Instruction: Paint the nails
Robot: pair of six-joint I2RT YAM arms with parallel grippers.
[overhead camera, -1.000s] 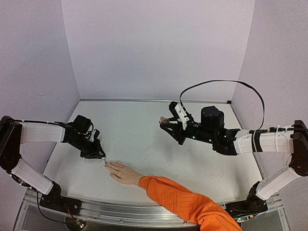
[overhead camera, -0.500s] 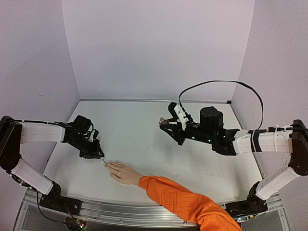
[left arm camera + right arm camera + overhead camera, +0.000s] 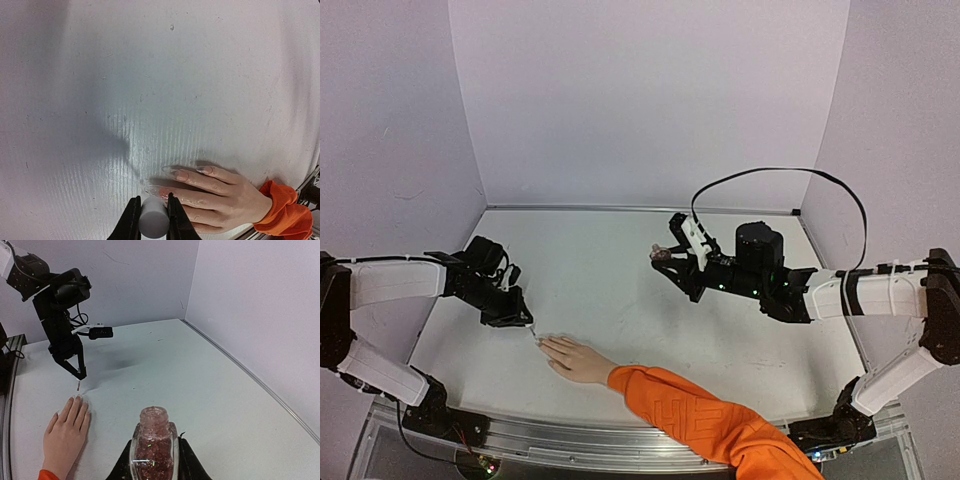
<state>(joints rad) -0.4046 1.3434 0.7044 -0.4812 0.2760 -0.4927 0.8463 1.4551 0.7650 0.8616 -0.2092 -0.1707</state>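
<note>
A pale hand [image 3: 575, 358] with an orange sleeve [image 3: 700, 415] lies flat at the table's near edge. Its nails [image 3: 180, 175] are long and glossy, and one [image 3: 164, 192] looks pinkish. My left gripper [image 3: 525, 325] is shut on the polish brush's whitish-grey cap [image 3: 153, 220]. It holds the brush tip [image 3: 78, 385] just above the fingertips. I cannot tell whether the tip touches a nail. My right gripper [image 3: 665, 255] is shut on an open glass bottle of reddish glitter polish [image 3: 152, 450], held upright above the table's middle right.
The white table [image 3: 610, 270] is walled at the back and both sides. A black cable [image 3: 770, 172] loops over my right arm. A metal rail [image 3: 550, 440] runs along the near edge.
My left arm has shifted slightly left, and its gripper stays at the fingertips. The hand and my right arm with the bottle have not visibly moved.
</note>
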